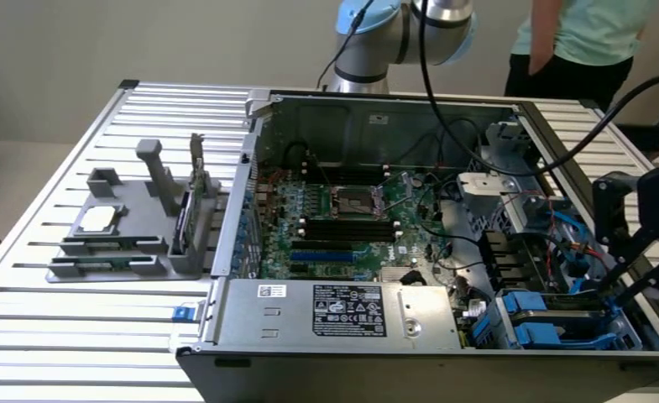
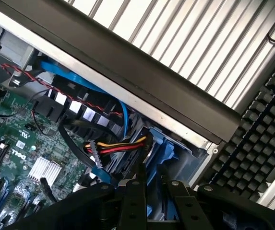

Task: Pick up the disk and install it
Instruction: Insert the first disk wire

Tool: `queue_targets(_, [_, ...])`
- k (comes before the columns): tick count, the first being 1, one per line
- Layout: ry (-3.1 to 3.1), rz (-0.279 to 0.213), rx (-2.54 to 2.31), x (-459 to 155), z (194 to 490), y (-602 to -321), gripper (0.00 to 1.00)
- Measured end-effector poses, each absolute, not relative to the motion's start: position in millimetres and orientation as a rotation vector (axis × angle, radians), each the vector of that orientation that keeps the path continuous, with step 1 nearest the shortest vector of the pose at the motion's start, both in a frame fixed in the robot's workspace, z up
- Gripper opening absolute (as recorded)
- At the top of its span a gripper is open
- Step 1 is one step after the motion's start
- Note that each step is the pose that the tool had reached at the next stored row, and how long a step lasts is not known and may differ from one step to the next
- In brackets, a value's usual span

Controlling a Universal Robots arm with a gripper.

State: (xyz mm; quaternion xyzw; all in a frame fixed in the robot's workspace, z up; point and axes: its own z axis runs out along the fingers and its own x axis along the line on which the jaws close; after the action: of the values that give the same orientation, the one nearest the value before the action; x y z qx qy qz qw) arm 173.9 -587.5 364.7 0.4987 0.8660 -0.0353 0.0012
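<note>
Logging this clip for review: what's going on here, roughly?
A robot arm reaches its hand into the drive-bay corner of an open computer case, at the exterior view's right, right by a blue caddy. Whether the caddy is held cannot be told. A person stands behind the table.

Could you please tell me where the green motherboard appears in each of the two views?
Exterior view: the motherboard lies flat inside the open computer case, mid-picture.
Wrist view: the motherboard sits beside the red-and-yellow wires, across from the dark rim.
Shared landmark: the blue cable, exterior view and wrist view.
</note>
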Motion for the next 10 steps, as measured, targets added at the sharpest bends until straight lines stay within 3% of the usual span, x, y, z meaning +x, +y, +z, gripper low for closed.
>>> queue_targets(10, [2.651,-0.103,1.7,173.9,361.0,-588.1,0.24])
